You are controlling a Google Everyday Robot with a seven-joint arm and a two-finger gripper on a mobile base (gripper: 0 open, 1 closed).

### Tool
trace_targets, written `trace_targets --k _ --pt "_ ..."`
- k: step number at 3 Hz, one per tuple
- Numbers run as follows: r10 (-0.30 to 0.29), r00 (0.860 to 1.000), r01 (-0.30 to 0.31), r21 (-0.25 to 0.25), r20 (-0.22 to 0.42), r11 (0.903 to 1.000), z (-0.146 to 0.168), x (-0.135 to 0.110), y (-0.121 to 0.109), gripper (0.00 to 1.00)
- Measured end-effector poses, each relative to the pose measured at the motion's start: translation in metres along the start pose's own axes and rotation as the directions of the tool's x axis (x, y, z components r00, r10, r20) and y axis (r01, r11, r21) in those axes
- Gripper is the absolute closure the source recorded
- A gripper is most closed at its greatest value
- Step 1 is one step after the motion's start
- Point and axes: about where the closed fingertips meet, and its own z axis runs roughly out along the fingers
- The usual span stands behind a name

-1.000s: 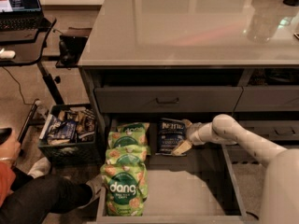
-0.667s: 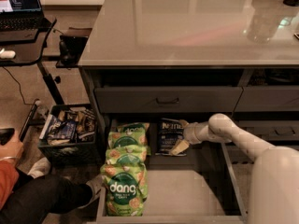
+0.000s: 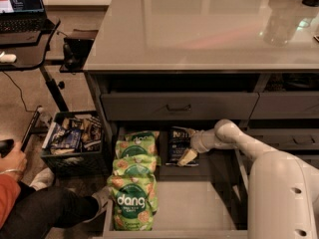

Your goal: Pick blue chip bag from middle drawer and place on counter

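Toward the back of the middle drawer (image 3: 199, 203) lies the blue chip bag (image 3: 175, 142), just right of a row of green dang bags (image 3: 133, 183). The gripper (image 3: 187, 152) reaches in from the drawer's right side and touches the bag's right edge; it is not yet clamped on the bag. Above the drawer spans the counter (image 3: 199, 29).
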Motion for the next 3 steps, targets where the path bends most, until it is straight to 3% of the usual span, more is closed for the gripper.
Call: trace_targets --k 3 --pt "0.000 1.000 0.000 -0.001 0.000 1.0000 0.0003 0.0000 0.0002 0.66"
